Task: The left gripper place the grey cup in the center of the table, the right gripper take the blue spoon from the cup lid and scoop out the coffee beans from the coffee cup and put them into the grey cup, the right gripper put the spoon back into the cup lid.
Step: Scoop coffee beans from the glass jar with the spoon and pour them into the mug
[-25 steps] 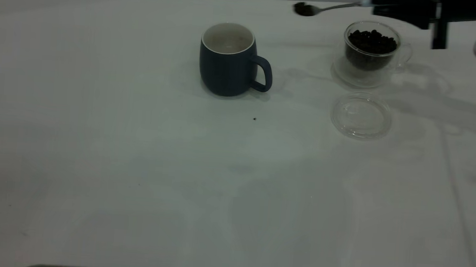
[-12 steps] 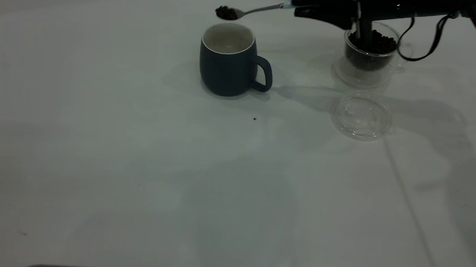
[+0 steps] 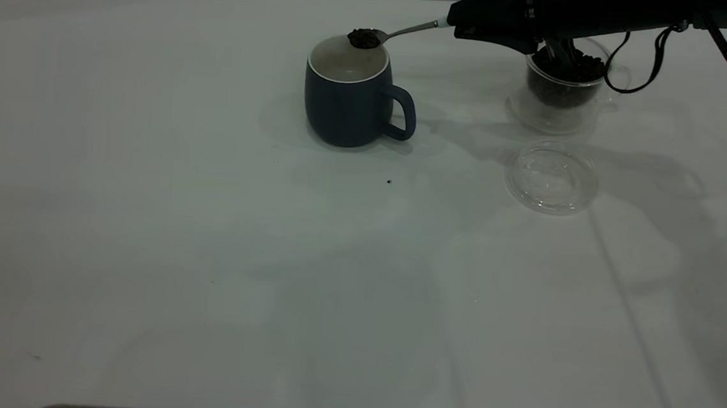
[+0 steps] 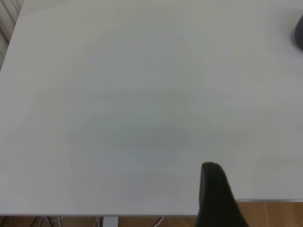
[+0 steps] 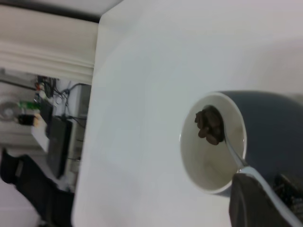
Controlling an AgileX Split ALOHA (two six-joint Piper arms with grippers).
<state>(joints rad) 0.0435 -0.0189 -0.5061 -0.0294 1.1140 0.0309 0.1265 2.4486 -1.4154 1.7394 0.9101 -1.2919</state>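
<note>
The grey cup (image 3: 345, 97) stands upright on the table (image 3: 206, 250) at the back centre, handle to the right. My right gripper (image 3: 461, 17) is shut on the blue spoon (image 3: 408, 29) and holds it level. The spoon's bowl carries a heap of coffee beans (image 3: 363, 37) just above the cup's far rim. In the right wrist view the beans (image 5: 209, 125) hang over the cup's off-white inside (image 5: 208, 161). The coffee cup (image 3: 564, 83), full of beans, stands at the back right, partly behind the arm. The cup lid (image 3: 551, 177) lies empty in front of it. My left gripper (image 4: 215, 189) stays parked.
A tiny dark speck (image 3: 389, 181) lies on the table in front of the grey cup. The right arm's cables (image 3: 641, 70) hang over the coffee cup. The table's near edge (image 4: 265, 201) shows in the left wrist view.
My right gripper has carried the loaded spoon leftwards from above the coffee cup to the grey cup, then lowered it to the far rim. The cups and lid have not moved.
</note>
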